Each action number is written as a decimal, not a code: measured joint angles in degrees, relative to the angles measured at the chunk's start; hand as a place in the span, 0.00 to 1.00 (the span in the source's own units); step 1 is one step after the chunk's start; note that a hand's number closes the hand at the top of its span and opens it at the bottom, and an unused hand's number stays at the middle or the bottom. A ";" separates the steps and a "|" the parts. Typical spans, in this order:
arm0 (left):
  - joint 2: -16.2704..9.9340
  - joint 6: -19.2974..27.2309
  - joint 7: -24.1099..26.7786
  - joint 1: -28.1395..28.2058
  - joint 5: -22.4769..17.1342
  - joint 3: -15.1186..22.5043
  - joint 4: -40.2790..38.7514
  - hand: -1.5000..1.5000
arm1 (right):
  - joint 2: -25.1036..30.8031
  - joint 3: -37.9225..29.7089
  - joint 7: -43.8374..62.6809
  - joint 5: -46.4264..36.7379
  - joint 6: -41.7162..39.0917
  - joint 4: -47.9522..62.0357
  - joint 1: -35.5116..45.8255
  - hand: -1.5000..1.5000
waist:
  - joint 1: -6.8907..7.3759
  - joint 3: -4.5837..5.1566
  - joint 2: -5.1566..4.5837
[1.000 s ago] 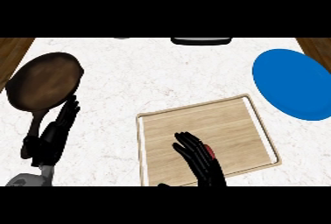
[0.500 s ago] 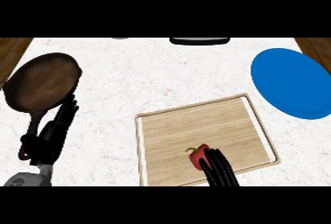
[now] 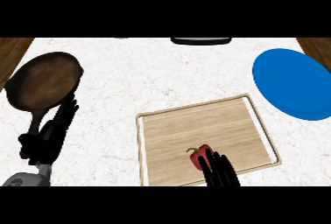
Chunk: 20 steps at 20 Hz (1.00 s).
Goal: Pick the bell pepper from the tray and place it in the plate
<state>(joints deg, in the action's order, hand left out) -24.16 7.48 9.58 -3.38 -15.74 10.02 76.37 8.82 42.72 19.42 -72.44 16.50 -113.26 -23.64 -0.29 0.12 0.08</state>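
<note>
A: Near edge first. What shows at the bottom of the head view?

B: The right hand [image 3: 221, 174] comes up from the lower edge over the wooden tray [image 3: 194, 127]. Its fingers point away from the robot, and their tips overlap the near side of the red bell pepper [image 3: 201, 155]. Whether they curl round it I cannot tell; only the backs of the fingers show, close together.

A: Position of the pepper?

B: On the tray, in its near half, roughly centred left to right. Green stem toward the left. It lies on the wood, not lifted as far as the view shows.

A: And the left side?

B: The left hand [image 3: 51, 131] shows at the left, fingers straight and pointing away, relaxed, holding nothing. It lies over the handle of a dark brown frying pan [image 3: 44, 85], though contact with the handle cannot be judged. A bit of grey forearm [image 3: 29, 177] shows below it.

A: Middle distance?

B: White marbled counter [image 3: 161, 74] under everything. The tray sits slightly rotated, its raised rim visible all round.

A: Farther out?

B: The blue plate [image 3: 291, 83] lies right of and beyond the tray, apart from it, partly cut by the right edge. The pan's round bowl is at far left. A dark object [image 3: 200, 40] sits at the far edge of the counter, cropped; I cannot identify it.
</note>
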 measured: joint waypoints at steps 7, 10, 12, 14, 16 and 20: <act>1.06 -1.46 0.07 -0.03 1.45 -1.55 -0.72 0.50 | -3.64 -1.88 8.99 -3.09 -12.04 -0.53 5.24 0.00 | 0.24 -0.08 -0.06; 1.79 -1.19 -0.43 0.48 2.56 -1.40 0.36 0.50 | -4.77 -2.43 12.27 -4.86 -16.47 0.46 7.38 0.00 | 0.31 -0.09 -0.05; 2.76 -0.95 -0.44 -0.40 3.56 -1.76 -0.60 0.50 | -5.07 -3.69 12.73 -4.37 -17.89 1.94 8.97 0.00 | 0.28 -0.10 -0.07; 3.06 -1.98 -0.22 -0.03 3.96 -2.60 -0.86 0.50 | -5.91 -3.98 13.66 -4.25 -19.20 3.05 10.41 0.00 | 0.28 -0.11 -0.07; 4.01 -2.54 0.57 -0.28 4.78 -3.25 -2.03 0.50 | -5.74 -5.39 13.26 -2.96 -19.72 4.29 11.43 0.00 | 0.27 -0.11 -0.07; 4.21 -3.61 -1.21 -0.62 5.40 -4.85 -0.54 0.50 | -6.05 -7.51 12.34 -2.01 -18.08 9.00 13.49 0.00 | 0.30 -0.12 -0.06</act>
<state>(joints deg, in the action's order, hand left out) -19.95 3.87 8.37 -4.00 -10.34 5.17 75.83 2.77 35.21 31.75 -74.45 -1.58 -104.26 -10.15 0.01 0.00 0.02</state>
